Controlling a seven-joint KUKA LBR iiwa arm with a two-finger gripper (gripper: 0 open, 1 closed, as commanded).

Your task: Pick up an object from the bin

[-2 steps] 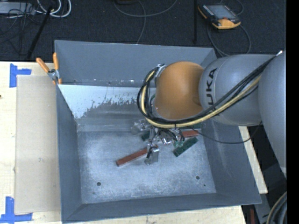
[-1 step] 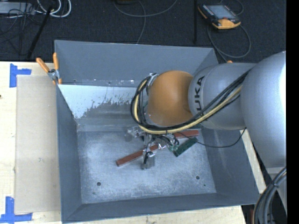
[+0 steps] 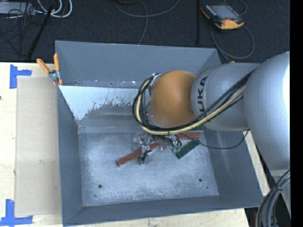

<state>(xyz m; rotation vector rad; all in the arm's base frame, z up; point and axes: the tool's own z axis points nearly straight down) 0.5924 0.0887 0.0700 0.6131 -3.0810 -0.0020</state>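
Near the middle of the bin's (image 3: 165, 181) floor lay a thin reddish-brown stick (image 3: 129, 159), flat and slanted, its lower end pointing toward the bin's front-left corner. The hand (image 3: 144, 151) sat low over the stick's upper end, beneath the orange wrist cover (image 3: 173, 98). Whether it was spread or pressed together could not be told, since the cover and cables hid most of it. A green piece (image 3: 185, 148) lay nearer the bin's right wall, with another reddish strip (image 3: 191, 135) just behind it, toward the bin's back slope. The step in hand looked like the grasp itself. To do it well, the hand would need to straddle the stick across its narrow width and settle right down to the bin's floor, because the stick lay so flat. It should then close squarely before lifting, clear of the green piece, so that only one thing came up.
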